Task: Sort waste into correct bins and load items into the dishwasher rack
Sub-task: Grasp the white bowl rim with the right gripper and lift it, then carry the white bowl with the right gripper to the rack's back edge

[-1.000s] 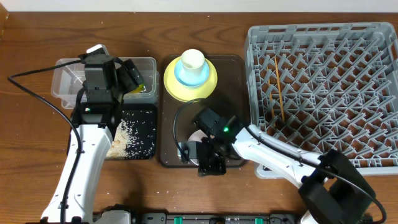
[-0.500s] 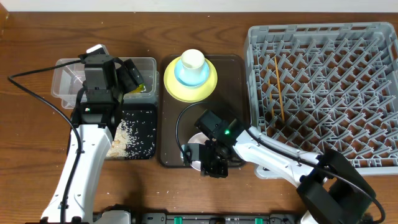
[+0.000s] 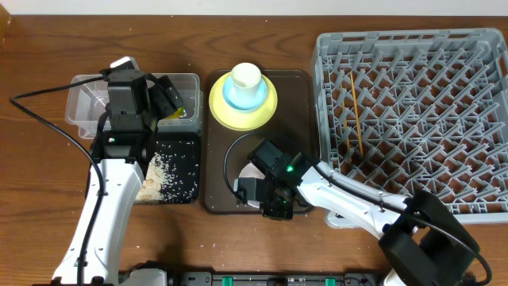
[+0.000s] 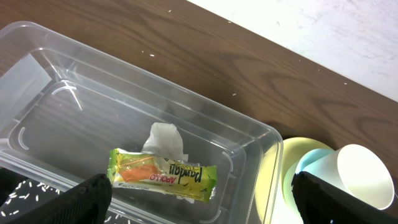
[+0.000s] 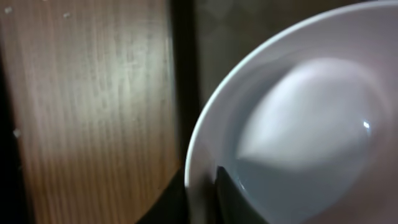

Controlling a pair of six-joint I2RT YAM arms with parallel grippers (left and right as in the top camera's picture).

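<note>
- Clamping the rim of the white round bowl, the right gripper has one finger inside and one outside; bowl sits at near end of dark brown serving tray.
- Far left, left gripper hangs over clear plastic rectangular tub; jaws wide apart, nothing btwn them.
- Inside tub: crumpled white tissue touching green-and-orange snack wrapper.
- Glossy black rectangular tray just near of tub, w/ loose white rice grains in it.
- Far end of brown tray: yellow-green round plate, light blue bowl on it, small white cup in that.
- Two thin wooden chopsticks lie in big grey plastic rack, right side of wooden counter.
</note>
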